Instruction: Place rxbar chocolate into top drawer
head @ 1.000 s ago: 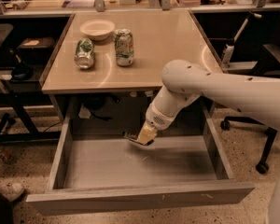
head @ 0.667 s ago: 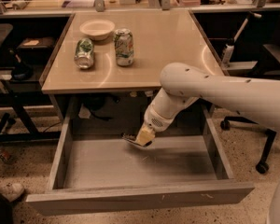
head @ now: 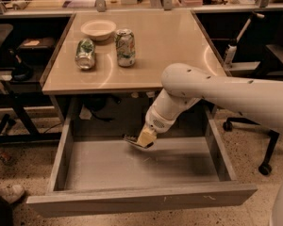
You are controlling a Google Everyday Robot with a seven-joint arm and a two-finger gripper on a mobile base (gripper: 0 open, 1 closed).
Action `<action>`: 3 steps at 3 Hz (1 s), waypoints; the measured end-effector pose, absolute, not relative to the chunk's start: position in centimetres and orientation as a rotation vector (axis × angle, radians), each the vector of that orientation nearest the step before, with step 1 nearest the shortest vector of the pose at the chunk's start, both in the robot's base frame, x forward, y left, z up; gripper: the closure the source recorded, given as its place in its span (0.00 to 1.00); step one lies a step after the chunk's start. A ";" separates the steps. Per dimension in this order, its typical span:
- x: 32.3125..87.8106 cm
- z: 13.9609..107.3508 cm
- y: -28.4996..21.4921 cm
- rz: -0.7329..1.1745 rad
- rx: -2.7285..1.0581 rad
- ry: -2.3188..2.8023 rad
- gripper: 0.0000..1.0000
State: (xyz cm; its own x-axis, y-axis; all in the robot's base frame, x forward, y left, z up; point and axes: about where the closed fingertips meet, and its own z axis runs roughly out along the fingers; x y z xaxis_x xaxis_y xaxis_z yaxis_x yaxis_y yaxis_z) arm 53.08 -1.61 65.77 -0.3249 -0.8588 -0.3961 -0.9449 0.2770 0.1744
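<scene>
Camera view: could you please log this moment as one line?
tool over top drawer rear | releasing rxbar chocolate | jaws still opening

1 bowl [head: 98,29], 1 upright can [head: 125,47] and 1 toppled can [head: 85,53] sit on the table [head: 170,46], jaws below its front edge.

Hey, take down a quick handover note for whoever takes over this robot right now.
Gripper: down inside the open top drawer, near its back, opening to release the rxbar chocolate.
Bar: being let go low in the drawer; whether it touches the floor cannot be told.
Done: drawer open, bar brought into it.
Left: finish releasing the bar onto the floor, then lift the arm out.
Two soda cans and a bowl sit on the tabletop, not part of the job.
</scene>
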 end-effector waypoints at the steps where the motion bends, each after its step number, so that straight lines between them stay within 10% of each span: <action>1: 53.1 65.8 -1.6 0.561 -1.673 2.322 0.34; 3: 53.1 65.8 -1.6 0.562 -1.673 2.322 0.00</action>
State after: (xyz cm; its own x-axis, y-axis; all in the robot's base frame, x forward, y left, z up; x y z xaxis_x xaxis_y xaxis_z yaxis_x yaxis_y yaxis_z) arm 53.07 -1.60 65.77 -0.3248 -0.8589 -0.3960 -0.9449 0.2769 0.1745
